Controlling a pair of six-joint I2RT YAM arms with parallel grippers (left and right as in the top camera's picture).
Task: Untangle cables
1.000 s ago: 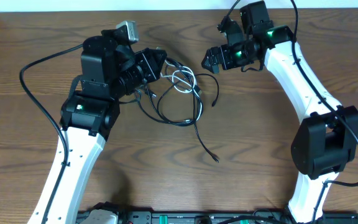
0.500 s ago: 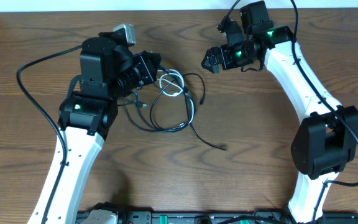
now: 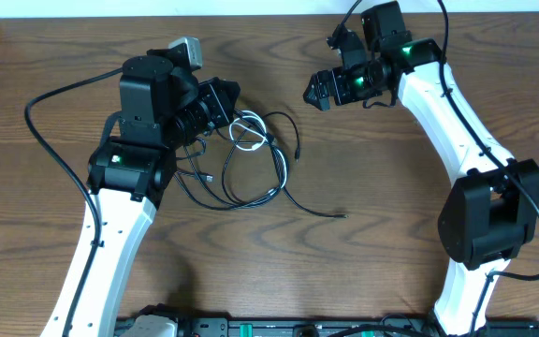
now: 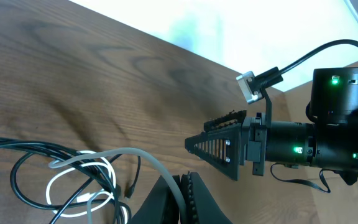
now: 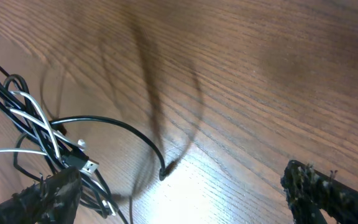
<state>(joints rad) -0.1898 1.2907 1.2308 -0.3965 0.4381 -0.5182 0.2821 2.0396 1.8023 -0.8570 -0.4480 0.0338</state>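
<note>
Overhead: cables [image 3: 251,140], long tail rightward.

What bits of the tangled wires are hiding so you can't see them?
- Overhead: the spot where the cables meet the shut left hand is hidden under that hand, so a pinch can't be confirmed.
- Overhead: the plug ends are too small to identify.
- Left wrist: the cables run off the left and bottom edges.
- Right wrist: the cables are cut by the left edge and sit partly behind a finger of the open right hand.
</note>
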